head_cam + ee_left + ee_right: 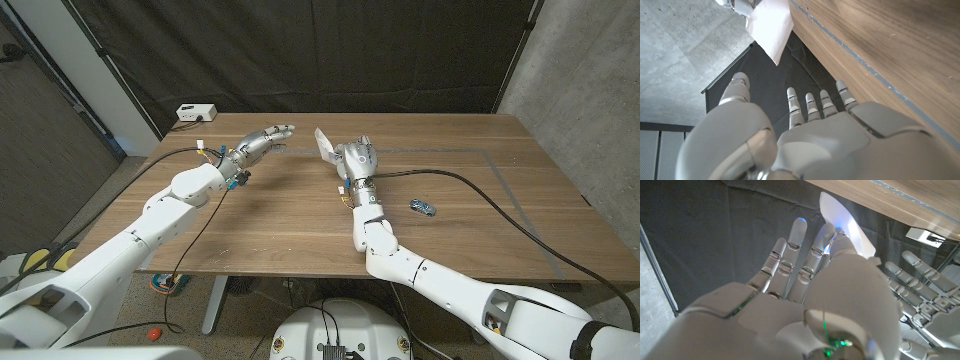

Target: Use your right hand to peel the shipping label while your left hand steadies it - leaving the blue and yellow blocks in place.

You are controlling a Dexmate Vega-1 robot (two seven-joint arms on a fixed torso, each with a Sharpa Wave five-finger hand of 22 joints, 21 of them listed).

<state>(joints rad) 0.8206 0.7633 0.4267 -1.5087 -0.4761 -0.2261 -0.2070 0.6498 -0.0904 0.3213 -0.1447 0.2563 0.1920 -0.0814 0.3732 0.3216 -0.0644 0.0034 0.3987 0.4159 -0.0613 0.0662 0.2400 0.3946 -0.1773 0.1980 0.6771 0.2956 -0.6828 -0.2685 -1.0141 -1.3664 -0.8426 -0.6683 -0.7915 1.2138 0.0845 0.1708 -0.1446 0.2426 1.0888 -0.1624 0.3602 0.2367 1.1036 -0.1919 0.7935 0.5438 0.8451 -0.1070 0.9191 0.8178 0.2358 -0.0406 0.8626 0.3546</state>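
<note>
My right hand is raised above the wooden table near its far-middle part, pinching the white paper shipping label w/ thumb & finger tips — label sticks up off the surface, clear of the wood. My left hand hovers just beside it, fingers stretched out & apart, holding nothing, not touching the label. A small blue toy car lies on the table near my right forearm.

2 glossy white arms with rounded shells. Each ends in a silver-grey robot hand, left and right, with segmented fingers. Black cables trail from both wrists.
</note>
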